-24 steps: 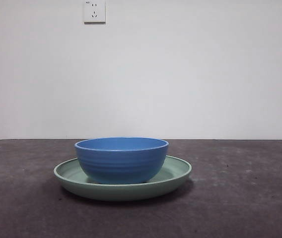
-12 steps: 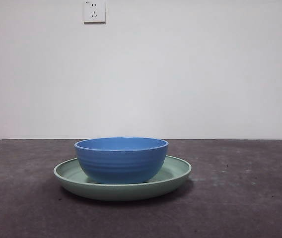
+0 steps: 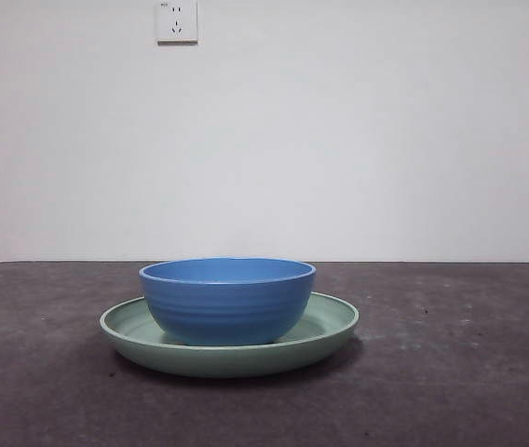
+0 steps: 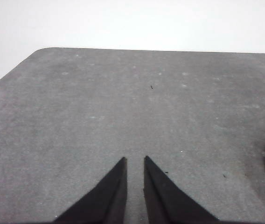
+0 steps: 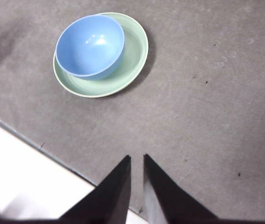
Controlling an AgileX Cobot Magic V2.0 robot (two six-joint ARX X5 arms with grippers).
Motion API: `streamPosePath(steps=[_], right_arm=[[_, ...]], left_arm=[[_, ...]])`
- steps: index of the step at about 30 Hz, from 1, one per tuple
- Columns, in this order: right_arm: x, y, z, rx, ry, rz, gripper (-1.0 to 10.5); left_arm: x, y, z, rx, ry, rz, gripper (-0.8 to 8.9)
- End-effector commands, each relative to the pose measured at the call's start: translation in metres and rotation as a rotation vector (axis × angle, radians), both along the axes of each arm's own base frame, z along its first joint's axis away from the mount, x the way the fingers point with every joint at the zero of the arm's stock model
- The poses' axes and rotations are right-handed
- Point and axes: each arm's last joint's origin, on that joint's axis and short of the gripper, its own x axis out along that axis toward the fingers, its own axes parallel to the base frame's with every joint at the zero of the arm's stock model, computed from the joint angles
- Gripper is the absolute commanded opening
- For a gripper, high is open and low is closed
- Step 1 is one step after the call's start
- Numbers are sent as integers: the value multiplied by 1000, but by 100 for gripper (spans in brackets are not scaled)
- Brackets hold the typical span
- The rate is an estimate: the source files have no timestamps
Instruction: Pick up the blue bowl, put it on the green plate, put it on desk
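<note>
In the front view the green plate (image 3: 332,328) lies on the desk (image 3: 469,372) with the blue bowl (image 3: 227,300) standing upright in it, off-centre; behind is a wall with a socket (image 3: 177,20). The stacking step looks done. What remains, I judge, is nothing. Only the right wrist view shows the bowl's empty inside. The right end effector (image 5: 136,159) hangs well away, nearly closed and empty. The left end effector (image 4: 135,161), likewise narrow and empty, sees just the plate's edge.
</note>
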Motion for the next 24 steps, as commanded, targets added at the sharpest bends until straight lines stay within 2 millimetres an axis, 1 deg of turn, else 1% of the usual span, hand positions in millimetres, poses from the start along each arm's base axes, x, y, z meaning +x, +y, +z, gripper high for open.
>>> streamPosePath(steps=[1, 4, 7, 10, 14, 16, 18, 20, 24], right_arm=[[0, -4, 2, 13, -39, -51, 40], [3, -10, -4, -7, -183, -102, 40], [11, -14, -19, -22, -368, -154, 40], [23, -19, -45, -31, -576, -231, 40], [34, -26, -83, -3, -769, -341, 40], [37, -29, -103, -11, -826, -381, 40], [38, -32, -123, -24, -843, -416, 40], [39, -34, -143, -43, -825, -450, 40], [41, -37, -174, -86, -782, -523, 40]], left_arm=[[1, 0, -8, 0, 27, 2, 59], [1, 0, -8, 0, 27, 2, 59], [1, 0, -8, 0, 27, 2, 59], [1, 0, -8, 0, 27, 2, 59], [1, 0, -8, 0, 27, 2, 59], [1, 0, -8, 0, 27, 2, 59], [1, 0, -8, 0, 27, 2, 59], [1, 0, -8, 0, 27, 2, 59], [1, 0, -8, 0, 27, 2, 59]])
